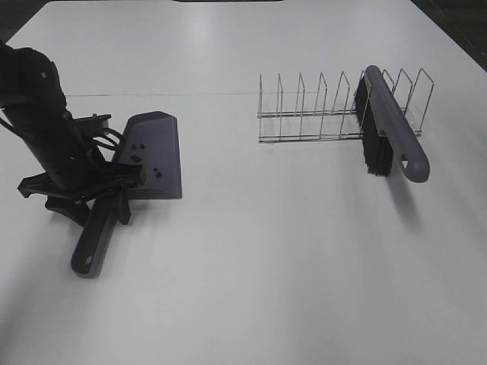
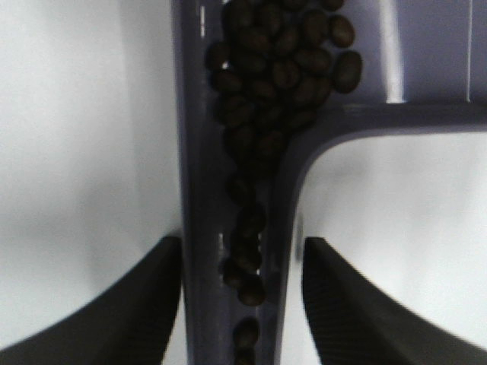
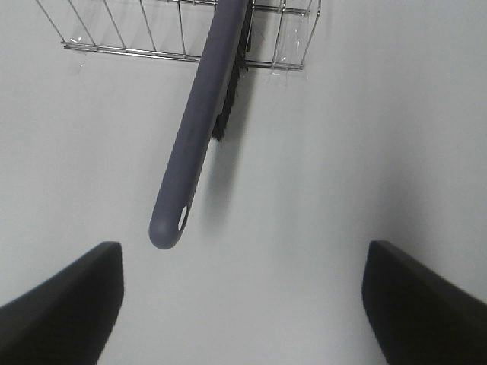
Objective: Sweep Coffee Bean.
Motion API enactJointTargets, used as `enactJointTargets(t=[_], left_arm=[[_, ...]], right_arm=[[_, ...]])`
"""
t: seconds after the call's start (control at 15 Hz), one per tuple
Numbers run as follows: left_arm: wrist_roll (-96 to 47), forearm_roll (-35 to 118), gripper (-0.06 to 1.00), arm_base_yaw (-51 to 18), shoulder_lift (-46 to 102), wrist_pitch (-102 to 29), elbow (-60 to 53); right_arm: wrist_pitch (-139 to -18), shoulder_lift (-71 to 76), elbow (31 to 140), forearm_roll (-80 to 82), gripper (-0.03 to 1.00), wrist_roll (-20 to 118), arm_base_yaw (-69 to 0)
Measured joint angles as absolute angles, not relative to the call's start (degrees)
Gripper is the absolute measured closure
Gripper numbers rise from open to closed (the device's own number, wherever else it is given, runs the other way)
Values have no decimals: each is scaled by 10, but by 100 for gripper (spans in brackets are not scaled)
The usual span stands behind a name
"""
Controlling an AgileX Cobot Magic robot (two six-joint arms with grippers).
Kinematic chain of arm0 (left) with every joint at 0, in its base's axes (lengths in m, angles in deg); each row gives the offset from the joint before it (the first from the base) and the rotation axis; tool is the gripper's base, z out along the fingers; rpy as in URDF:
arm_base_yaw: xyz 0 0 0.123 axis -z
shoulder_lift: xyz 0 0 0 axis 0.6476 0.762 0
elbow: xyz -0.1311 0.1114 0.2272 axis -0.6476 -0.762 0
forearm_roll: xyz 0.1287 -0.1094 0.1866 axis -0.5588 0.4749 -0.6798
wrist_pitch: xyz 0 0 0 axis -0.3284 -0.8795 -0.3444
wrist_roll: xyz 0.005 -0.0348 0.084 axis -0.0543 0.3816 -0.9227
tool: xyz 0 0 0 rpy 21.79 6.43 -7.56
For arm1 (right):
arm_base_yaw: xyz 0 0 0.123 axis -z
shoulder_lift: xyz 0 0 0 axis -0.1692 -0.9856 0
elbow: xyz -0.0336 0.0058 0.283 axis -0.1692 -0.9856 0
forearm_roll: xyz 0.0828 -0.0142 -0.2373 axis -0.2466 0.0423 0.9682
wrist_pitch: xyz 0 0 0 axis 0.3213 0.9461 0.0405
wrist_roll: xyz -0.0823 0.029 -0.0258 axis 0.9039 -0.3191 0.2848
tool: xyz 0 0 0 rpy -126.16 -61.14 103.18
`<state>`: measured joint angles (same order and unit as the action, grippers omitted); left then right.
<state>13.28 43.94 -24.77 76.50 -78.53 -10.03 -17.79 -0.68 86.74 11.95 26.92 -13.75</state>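
The purple-grey dustpan (image 1: 156,152) is at the left of the white table, its handle (image 1: 95,243) pointing toward the front. My left gripper (image 1: 114,190) is opening around that handle (image 2: 202,190). The coffee beans (image 2: 278,68) lie heaped inside the pan and trail down the handle's channel between my fingers (image 2: 152,304). A few show as dark specks on the pan (image 1: 139,144). The purple brush (image 1: 392,129) rests in the wire rack (image 1: 312,114), bristles down. My right gripper (image 3: 243,304) is open and empty, short of the brush handle's end (image 3: 171,228); it is out of the high view.
The wire rack (image 3: 122,38) stands at the back right with several upright dividers. The table (image 1: 289,258) is white. The left arm (image 1: 38,114) comes in from the left edge.
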Motion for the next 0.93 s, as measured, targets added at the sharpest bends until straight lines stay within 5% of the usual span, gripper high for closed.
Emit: enactJointTargets(t=[0.13,0.27,0.93], left_arm=[[130,439,14,-248,760,-785,-100],[128,433,10,-248,754,-786,-100],[126,343,8,-248,460,-849,-132]], right_arm=[[-177,24,832,119,22,270,-137],[-177,51,794,119,22,274,-137],[-248,304,493,115,22,280,-137]])
